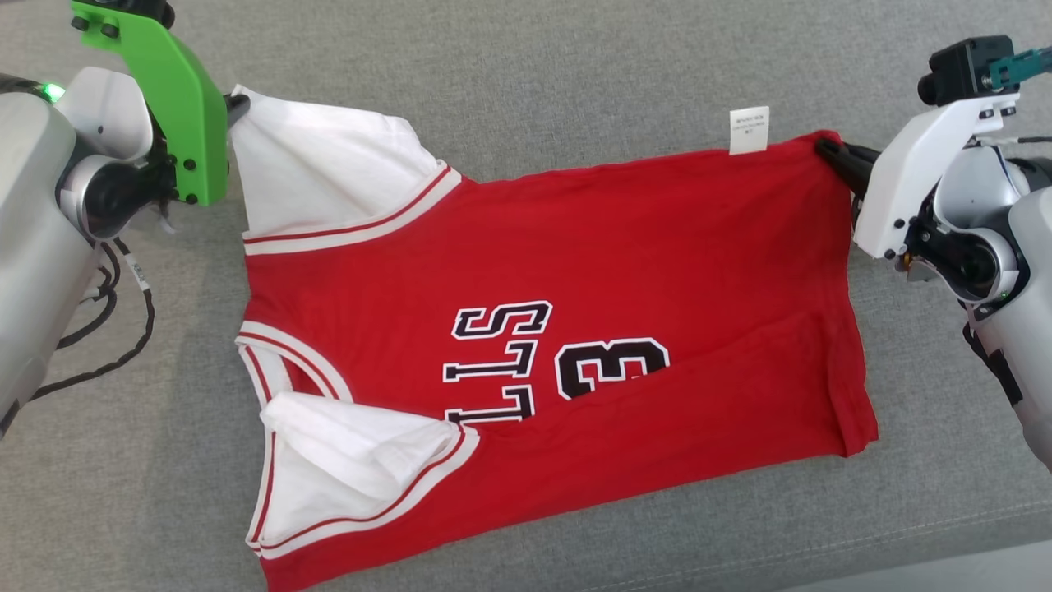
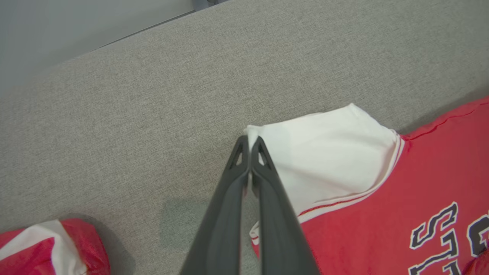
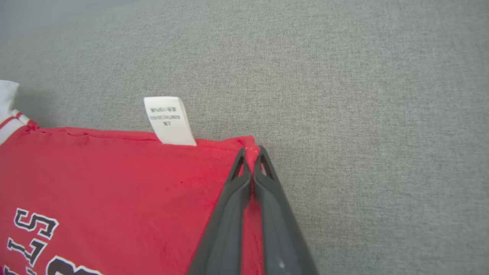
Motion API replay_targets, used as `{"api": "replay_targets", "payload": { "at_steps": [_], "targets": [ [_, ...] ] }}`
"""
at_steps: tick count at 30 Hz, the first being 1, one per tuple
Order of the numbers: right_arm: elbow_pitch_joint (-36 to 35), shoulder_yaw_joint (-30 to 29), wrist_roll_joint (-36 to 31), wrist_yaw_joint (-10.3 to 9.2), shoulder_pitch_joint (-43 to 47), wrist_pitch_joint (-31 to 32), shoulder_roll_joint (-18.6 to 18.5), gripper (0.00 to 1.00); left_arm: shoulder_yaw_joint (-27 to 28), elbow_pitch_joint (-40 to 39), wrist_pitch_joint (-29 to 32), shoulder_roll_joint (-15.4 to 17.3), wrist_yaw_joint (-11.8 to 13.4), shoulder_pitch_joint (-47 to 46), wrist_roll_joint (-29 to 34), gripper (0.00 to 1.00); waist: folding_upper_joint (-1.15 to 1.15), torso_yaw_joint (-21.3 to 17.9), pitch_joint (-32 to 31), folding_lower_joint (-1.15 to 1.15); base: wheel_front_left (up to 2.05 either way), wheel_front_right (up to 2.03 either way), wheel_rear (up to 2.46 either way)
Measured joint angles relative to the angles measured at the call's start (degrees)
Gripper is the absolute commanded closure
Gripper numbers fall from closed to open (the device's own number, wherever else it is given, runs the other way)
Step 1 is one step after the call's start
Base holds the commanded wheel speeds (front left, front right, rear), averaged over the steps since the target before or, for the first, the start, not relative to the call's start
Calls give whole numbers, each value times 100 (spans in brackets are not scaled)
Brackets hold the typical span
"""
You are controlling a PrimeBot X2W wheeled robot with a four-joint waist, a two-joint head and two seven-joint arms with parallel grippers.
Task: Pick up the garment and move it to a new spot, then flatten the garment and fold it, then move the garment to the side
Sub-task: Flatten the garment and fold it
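Red basketball jersey laid mid-frame on grey upholstery. Left gripper is clamped on its white sleeve corner, upper left; right gripper on the hem corner, upper right, beside the care label. Second red-white garment noted, left wrist view's lower left.

We hold the red basketball jersey spread on the grey surface: our left hand pinches its white sleeve, our right hand a hem corner.

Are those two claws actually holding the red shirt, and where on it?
Yes, the jersey: the left gripper pinches the tip of a white sleeve; the right gripper pinches the red hem corner beside the care label.
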Motion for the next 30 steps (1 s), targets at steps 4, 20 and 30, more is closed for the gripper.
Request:
{"api": "replay_targets", "payload": {
  "at_steps": [4,20,30],
  "targets": [
    [199,13,3,0,48,-91,-55,100,-147,-63,-42,89,-1,25,-3,100,0,70,-167,0,0,0,0],
    [426,569,176,1,338,-62,-211,100,-403,-608,682,438,-1,636,-821,100,0,196,-783,0,0,0,0],
    [563,982,344,1,369,-158,-402,100,-583,-1358,1628,896,46,1044,-1349,100,0,249,-1019,0,0,0,0]
  ]
}}
